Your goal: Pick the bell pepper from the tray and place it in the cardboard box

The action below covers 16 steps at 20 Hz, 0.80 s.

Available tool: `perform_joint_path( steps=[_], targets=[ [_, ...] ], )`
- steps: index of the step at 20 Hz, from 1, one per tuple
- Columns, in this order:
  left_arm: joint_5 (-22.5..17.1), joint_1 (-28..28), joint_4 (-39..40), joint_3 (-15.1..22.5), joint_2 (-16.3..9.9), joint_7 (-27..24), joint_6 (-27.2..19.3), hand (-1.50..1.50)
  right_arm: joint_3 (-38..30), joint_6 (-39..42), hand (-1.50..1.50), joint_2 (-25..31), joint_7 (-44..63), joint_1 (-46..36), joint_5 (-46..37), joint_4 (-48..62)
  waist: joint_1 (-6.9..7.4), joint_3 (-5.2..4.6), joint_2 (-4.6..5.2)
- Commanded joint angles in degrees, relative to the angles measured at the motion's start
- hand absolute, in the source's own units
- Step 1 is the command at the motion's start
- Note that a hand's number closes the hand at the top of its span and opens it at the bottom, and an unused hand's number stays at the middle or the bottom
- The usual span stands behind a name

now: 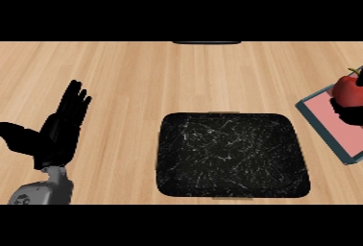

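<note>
A red bell pepper [349,90] with a green stem shows at the right edge, over the pink tray with a teal rim [320,122]. My right hand [346,113] is mostly out of view. Its black fingers curl round the pepper from below and from the right. Whether the pepper still touches the tray is hidden. In the middle of the counter stands the box [233,154], a square open container that looks black with pale scratch marks inside. My left hand [58,129] rests open at the left, fingers up, well away from the box.
The counter top is light wood. A dark flat object [206,42] peeks in at the far edge, top centre. The tray lies just right of the box, with a narrow strip of wood between them.
</note>
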State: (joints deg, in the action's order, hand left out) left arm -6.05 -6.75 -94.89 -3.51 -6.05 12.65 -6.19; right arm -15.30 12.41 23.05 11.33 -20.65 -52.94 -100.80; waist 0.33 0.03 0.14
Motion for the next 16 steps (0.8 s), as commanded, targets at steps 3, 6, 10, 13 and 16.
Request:
perform_joint_path(
  steps=[3, 6, 10, 13, 16],
  targets=[
    [-0.58, -0.49, -0.60, -1.16, -1.10, 0.64, 0.67, 0.00, 2.10, -3.72, 1.50, 4.80, -5.83, -4.12, -5.90, 16.12, 0.51, -0.02, 0.06],
    [-0.27, 0.29, -1.99, -0.38, -1.35, 1.16, 0.99, 0.00, 5.96, 0.66, 1.50, 7.79, -5.57, 1.01, -11.28, 21.60, 1.24, -0.03, 0.34],
    [-1.29, -0.48, -1.96, -0.71, -1.50, 2.24, 1.59, 0.00, 3.66, 4.23, -1.50, 10.21, -8.82, -3.83, -8.67, 35.55, 1.30, 0.03, 0.34],
    [-2.47, 2.25, 3.33, -2.33, -1.15, -5.19, 4.34, 0.00, 0.64, -1.24, -1.50, 7.92, -12.79, -9.15, -4.99, 40.03, 0.58, -0.02, 0.13],
    [-0.46, -2.40, 3.80, -1.02, -0.22, -2.10, 1.46, 0.00, -3.49, -10.57, -1.50, 7.78, -20.40, -9.48, -1.59, 42.18, 0.31, 0.08, 0.28]
  ],
)
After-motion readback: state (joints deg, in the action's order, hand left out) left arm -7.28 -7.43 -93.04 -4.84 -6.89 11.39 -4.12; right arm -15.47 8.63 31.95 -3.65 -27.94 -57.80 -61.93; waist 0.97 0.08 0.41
